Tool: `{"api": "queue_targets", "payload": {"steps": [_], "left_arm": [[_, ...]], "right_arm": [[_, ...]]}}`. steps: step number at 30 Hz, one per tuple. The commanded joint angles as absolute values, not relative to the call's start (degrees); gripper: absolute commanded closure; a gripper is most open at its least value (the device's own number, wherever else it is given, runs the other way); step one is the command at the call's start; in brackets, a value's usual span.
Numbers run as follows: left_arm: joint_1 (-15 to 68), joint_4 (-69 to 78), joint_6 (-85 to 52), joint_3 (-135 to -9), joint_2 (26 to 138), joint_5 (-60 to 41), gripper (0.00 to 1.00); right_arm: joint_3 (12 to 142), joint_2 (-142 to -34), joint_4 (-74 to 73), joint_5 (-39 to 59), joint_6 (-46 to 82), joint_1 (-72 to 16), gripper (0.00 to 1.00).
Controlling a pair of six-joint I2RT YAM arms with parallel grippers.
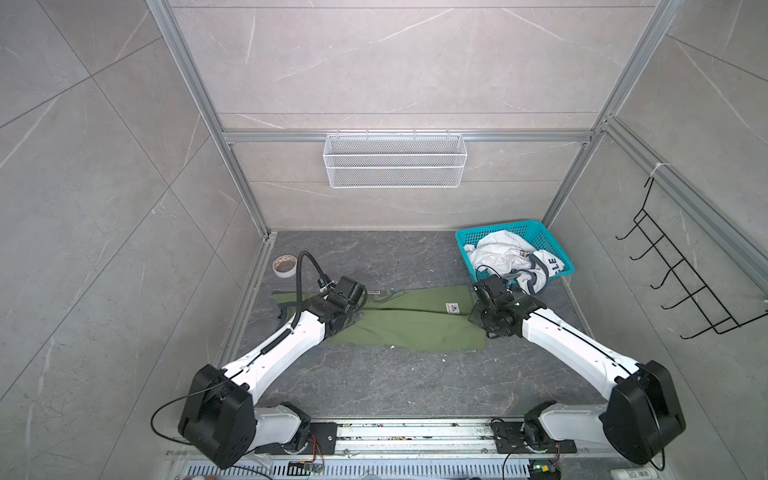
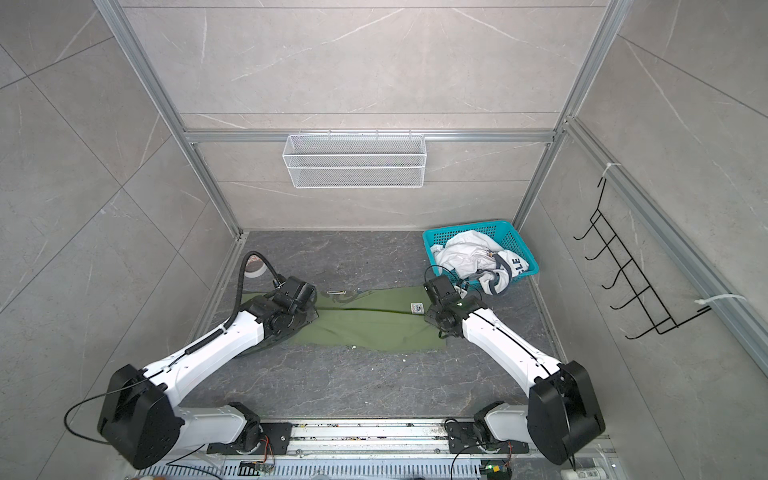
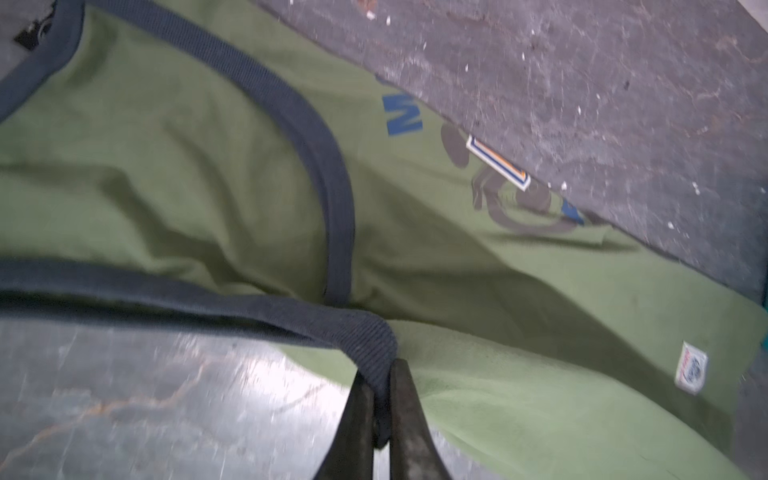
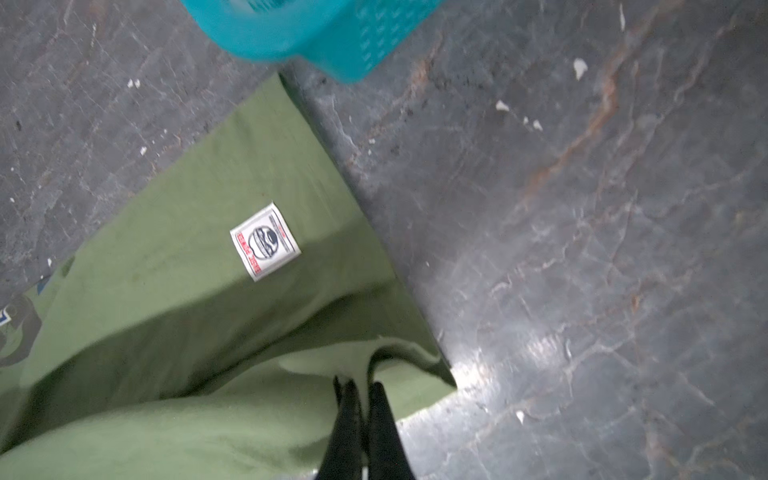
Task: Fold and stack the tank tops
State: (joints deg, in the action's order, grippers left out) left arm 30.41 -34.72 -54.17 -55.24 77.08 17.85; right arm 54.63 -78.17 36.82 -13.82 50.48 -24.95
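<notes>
Trim (image 3: 291,320) of the green tank top (image 1: 407,322), spread mid-table, is pinched tight in the left gripper (image 3: 381,409), its right hem in the closed right gripper (image 4: 360,399); the white tank top (image 1: 496,257) fills the far-right basket (image 1: 507,232).

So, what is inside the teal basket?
The white top lies crumpled in the basket, with one end hanging over its near rim. The cloth covers the basket's bottom, so anything under it cannot be seen.
</notes>
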Motion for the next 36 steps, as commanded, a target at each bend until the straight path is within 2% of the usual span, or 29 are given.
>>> {"api": "queue_targets", "payload": {"steps": [1, 8, 15, 18, 21, 23, 26, 28, 36], "left_arm": [[27.7, -30.9, -49.9, -58.1, 80.2, 18.3, 1.0], [23.7, -28.3, -47.1, -63.0, 89.2, 15.0, 0.99], [22.3, -28.1, -45.5, -67.7, 97.5, 12.5, 0.93], [22.2, -28.6, -45.6, -68.9, 99.4, 12.3, 0.87], [21.8, -29.8, -45.3, -70.2, 100.3, 12.4, 0.7], [21.4, -31.3, -44.7, -71.3, 99.7, 12.6, 0.59], [21.3, -33.4, -43.3, -71.5, 96.2, 14.0, 0.44], [21.4, -34.1, -42.5, -70.6, 93.1, 14.0, 0.37], [24.8, -30.6, -42.1, -62.2, 86.2, 8.7, 0.35]], "right_arm": [[58.8, -82.4, 33.7, -16.0, 46.1, -24.1, 0.95], [62.9, -90.5, 31.8, -16.5, 44.7, -22.8, 0.93], [64.7, -95.1, 29.9, -18.4, 43.6, -22.3, 0.88], [65.6, -96.3, 28.8, -18.4, 42.4, -22.3, 0.73], [67.7, -97.5, 29.7, -18.6, 40.6, -22.2, 0.51], [69.1, -97.4, 31.1, -18.6, 38.9, -22.3, 0.45], [67.7, -94.9, 31.8, -18.2, 37.5, -22.3, 0.45], [65.4, -92.8, 31.3, -17.6, 37.0, -22.3, 0.45], [61.9, -94.7, 28.2, -11.6, 34.4, -22.0, 0.49]]}}
